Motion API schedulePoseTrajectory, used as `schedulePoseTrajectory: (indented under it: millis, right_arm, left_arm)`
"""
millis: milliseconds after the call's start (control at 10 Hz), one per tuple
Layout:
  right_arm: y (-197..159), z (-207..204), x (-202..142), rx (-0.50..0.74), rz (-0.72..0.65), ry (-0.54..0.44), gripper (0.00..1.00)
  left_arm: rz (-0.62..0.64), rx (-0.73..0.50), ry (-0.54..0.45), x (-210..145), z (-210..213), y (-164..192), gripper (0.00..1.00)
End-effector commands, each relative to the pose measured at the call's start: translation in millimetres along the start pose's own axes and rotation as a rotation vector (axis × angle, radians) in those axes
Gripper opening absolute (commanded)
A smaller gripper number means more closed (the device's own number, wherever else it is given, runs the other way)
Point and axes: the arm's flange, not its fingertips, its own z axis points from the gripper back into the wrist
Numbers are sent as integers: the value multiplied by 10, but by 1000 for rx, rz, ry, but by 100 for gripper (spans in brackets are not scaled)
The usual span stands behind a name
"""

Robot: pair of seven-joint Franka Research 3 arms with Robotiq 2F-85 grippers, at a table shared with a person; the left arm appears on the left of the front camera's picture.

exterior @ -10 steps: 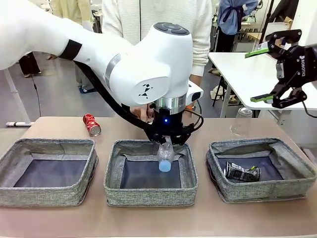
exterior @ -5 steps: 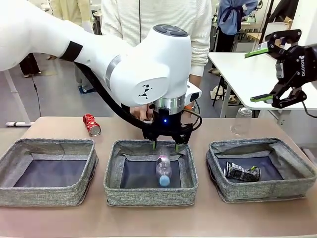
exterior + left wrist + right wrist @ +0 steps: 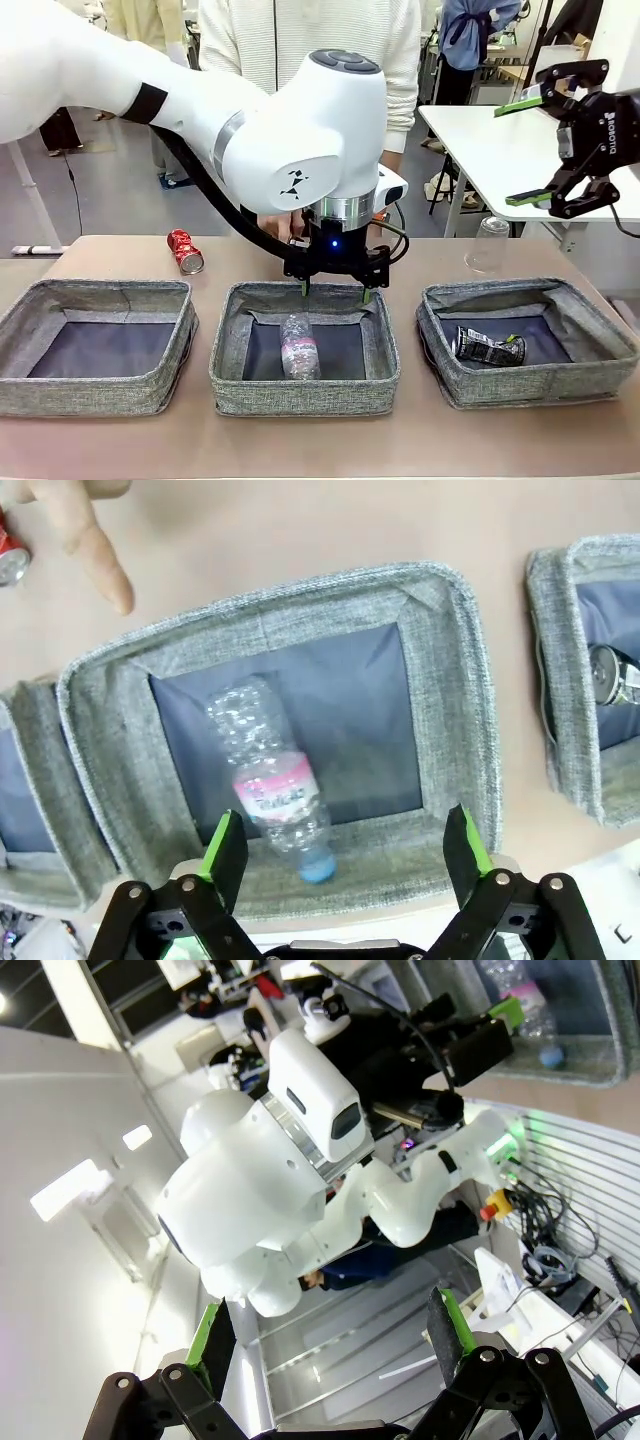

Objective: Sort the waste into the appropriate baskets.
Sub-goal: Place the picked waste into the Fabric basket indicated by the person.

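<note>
The clear plastic bottle with pink label (image 3: pixel 300 357) — a second ago hanging cap-down from the left end effector (image 3: pixel 333 292) — is now lying on the dark lining of the middle basket (image 3: pixel 305 396), lower centre of the frame. That end effector is hovering above it, released, fingers spread. The right end effector (image 3: pixel 530 150) is staying wide open at upper right — holding nothing.

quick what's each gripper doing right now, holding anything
Left gripper: open, empty, above the clear plastic bottle with pink label lying in the middle grey woven-fabric basket.
Right gripper: open, empty, raised in the air.
</note>
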Motion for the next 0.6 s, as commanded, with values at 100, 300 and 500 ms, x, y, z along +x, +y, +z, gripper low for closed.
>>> schedulePoseTrajectory:
  millis: [100,300,500]
  right_arm:
    - [25,-5,8,23,26,10,100]
    - [25,-5,8,23,26,10,100]
    - [25,-5,8,23,26,10,100]
  left_arm:
    - [-6,-102,-6,-27,208,300,100]
    - [-13,-240,-32,-106,507,880,100]
    - [-40,-434,-66,-286,786,1747,100]
